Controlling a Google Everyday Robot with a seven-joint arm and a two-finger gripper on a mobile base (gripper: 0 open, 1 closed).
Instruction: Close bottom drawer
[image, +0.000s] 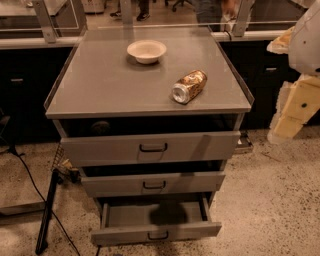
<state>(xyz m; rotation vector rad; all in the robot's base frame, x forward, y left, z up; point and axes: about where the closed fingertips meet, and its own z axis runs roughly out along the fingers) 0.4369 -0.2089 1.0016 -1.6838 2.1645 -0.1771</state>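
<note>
The bottom drawer (156, 231) is the lowest of three grey drawers in the cabinet. It is pulled far out, and its empty inside shows from above. A small dark loop handle (157, 235) sits at the centre of its front. The middle drawer (153, 183) and top drawer (150, 148) each stand slightly out. My gripper (295, 112) is at the right edge of the view, to the right of the cabinet above top-drawer height and well away from the bottom drawer.
A white bowl (146, 50) and a can lying on its side (189, 86) rest on the cabinet top (100, 85). A dark stand leg and cables (47, 210) lie on the floor to the left. Speckled floor spreads out to the right.
</note>
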